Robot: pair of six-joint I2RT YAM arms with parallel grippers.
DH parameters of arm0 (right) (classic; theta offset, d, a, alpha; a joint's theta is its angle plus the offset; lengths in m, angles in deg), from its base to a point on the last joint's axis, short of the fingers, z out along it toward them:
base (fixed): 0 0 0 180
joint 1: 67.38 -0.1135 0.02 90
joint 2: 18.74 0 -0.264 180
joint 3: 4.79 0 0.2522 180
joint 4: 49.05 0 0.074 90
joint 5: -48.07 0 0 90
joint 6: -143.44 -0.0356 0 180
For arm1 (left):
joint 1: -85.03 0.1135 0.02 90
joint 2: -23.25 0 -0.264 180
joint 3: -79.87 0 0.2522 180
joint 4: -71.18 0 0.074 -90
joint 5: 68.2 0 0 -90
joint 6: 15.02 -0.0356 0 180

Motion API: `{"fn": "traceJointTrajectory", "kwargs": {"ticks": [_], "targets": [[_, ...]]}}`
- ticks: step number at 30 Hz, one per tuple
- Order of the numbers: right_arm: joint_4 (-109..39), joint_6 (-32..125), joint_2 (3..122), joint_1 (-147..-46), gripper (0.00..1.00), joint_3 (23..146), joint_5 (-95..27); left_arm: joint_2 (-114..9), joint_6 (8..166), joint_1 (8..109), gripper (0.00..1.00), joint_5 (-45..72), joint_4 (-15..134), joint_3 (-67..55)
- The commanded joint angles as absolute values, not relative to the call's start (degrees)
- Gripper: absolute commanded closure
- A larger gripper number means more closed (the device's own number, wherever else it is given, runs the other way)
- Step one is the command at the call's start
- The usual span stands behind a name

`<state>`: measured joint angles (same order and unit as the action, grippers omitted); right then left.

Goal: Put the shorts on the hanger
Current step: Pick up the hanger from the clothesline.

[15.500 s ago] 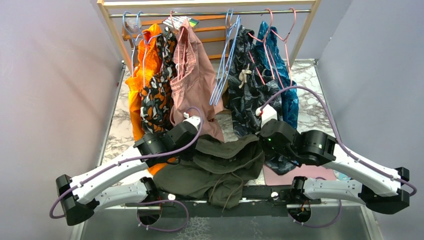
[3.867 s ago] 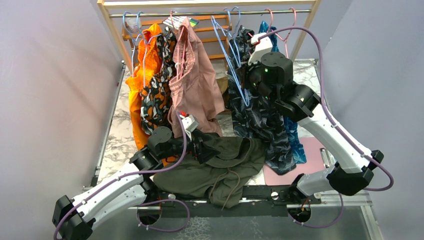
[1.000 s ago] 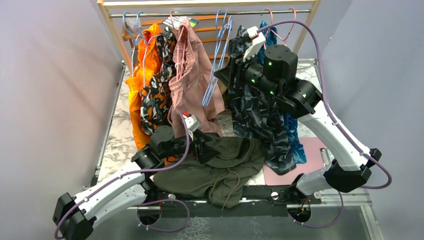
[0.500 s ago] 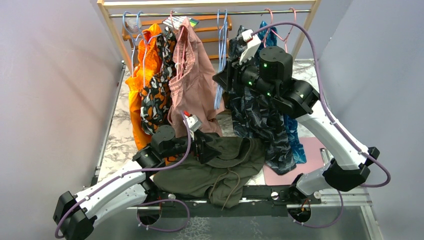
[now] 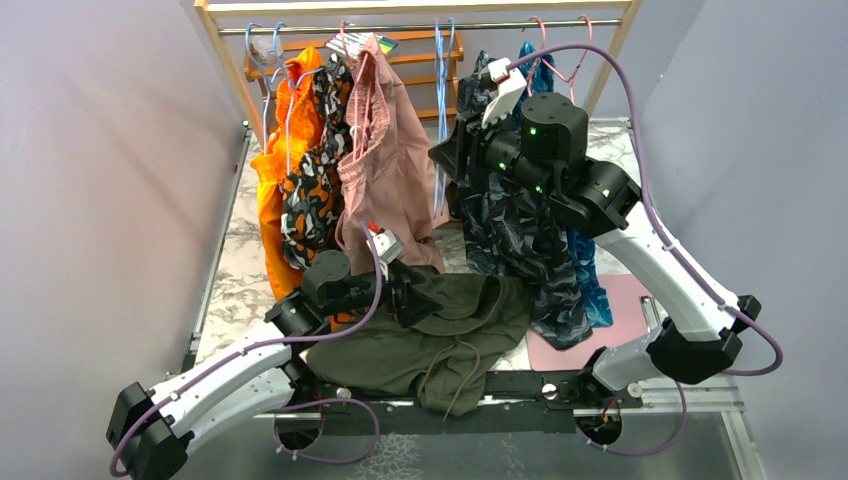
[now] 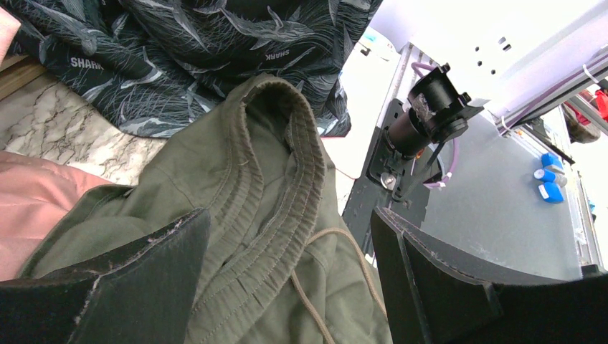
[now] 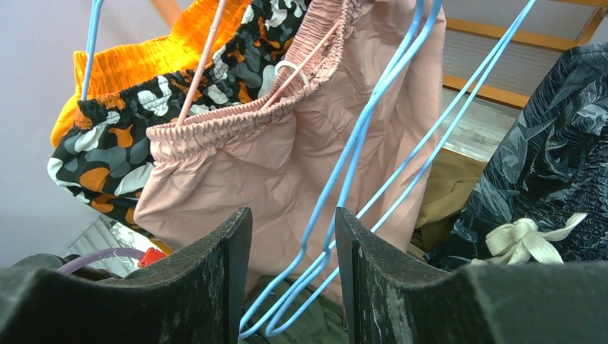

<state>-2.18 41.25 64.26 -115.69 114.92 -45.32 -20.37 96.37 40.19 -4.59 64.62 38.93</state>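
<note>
The olive-green shorts [image 5: 440, 340] lie crumpled on the table in front of the arm bases, waistband and drawstring up [image 6: 272, 208]. My left gripper [image 5: 415, 295] hovers just over that waistband, its jaws wide apart around it and touching nothing [image 6: 290, 218]. The light-blue hanger [image 5: 441, 120] hangs with others like it from the rail. My right gripper [image 5: 447, 150] is raised to them. In the right wrist view the blue wires [image 7: 358, 158] run down through the gap between its open jaws [image 7: 292, 215], unclamped.
A wooden rack with a metal rail [image 5: 420, 28] carries orange shorts [image 5: 280, 150], black-and-orange patterned shorts [image 5: 315, 190], dusty-pink shorts [image 5: 390, 160], dark leaf-print shorts [image 5: 510, 220], a teal garment [image 5: 582, 220] and pink hangers [image 5: 560, 60]. A pink mat [image 5: 610, 345] lies right.
The blue hangers swung from a leftward tilt back to hanging straight, and my right gripper rose and moved sideways to them. The left arm has risen a little and moved sideways.
</note>
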Motion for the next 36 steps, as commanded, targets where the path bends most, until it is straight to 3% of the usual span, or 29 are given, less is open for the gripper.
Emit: {"fn": "traceJointTrajectory", "kwargs": {"ticks": [1,5,15,27,36], "targets": [[-4.0,40.2,62.6,-116.0,0.51,115.3,-43.8,-19.9,96.1,40.5,0.16,-5.9,65.4,39.0],[-1.6,39.4,65.1,-116.0,0.51,118.2,-40.2,-20.0,96.1,40.5,0.16,-5.9,65.4,39.0],[-0.7,39.4,65.9,-116.0,0.5,117.7,-49.0,-19.3,96.2,40.5,0.16,-5.8,65.5,39.2],[-1.8,39.8,67.1,-116.0,0.5,115.8,-48.5,-19.0,96.3,40.5,0.16,-6.0,65.4,39.2],[-1.4,40.3,68.4,-116.0,0.55,116.5,-51.2,-19.0,96.3,40.5,0.16,-6.0,65.5,39.2]]}}
